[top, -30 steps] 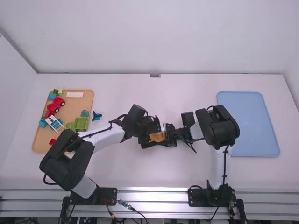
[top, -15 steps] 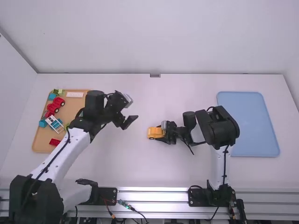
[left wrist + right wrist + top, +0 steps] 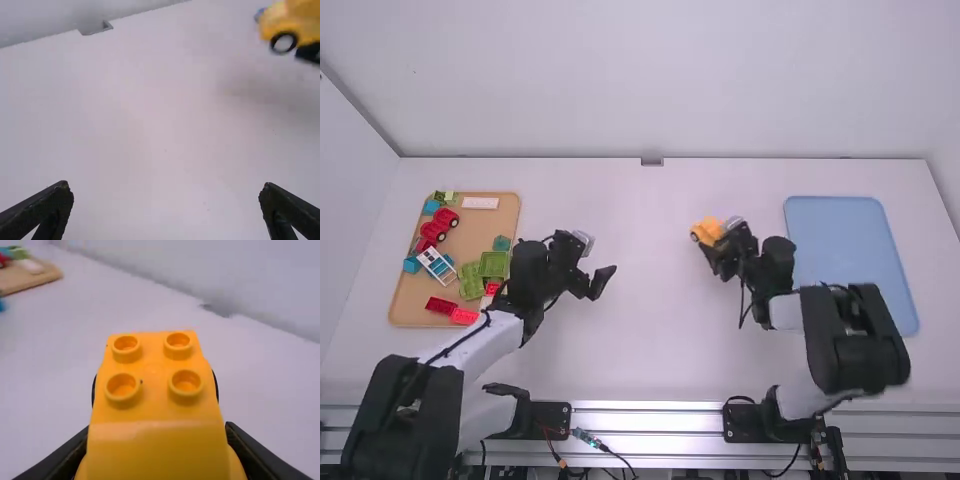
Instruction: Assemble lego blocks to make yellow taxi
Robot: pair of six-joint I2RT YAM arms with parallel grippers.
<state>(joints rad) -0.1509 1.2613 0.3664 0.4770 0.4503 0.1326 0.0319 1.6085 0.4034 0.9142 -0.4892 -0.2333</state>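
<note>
The right gripper (image 3: 717,250) is shut on the yellow taxi (image 3: 706,231), right of the table's middle and raised off the table. In the right wrist view the taxi (image 3: 155,410) shows four-stud bodywork between the fingers of the right gripper (image 3: 157,447). Its wheel and yellow side (image 3: 295,25) appear in the left wrist view, with a shadow on the table below. My left gripper (image 3: 595,264) stands open and empty beside the wooden tray; in its own wrist view the left gripper (image 3: 166,192) has its fingers wide apart.
On the left, the wooden tray (image 3: 470,250) holds red, green and blue blocks, a red car piece (image 3: 446,217) and a white-and-blue ladder piece (image 3: 437,265). The blue tray (image 3: 840,230) lies at the right, partly behind the right arm.
The left gripper has drawn back left, still wide open. The right gripper has carried the taxi rightward and farther from the bases, turning it.
</note>
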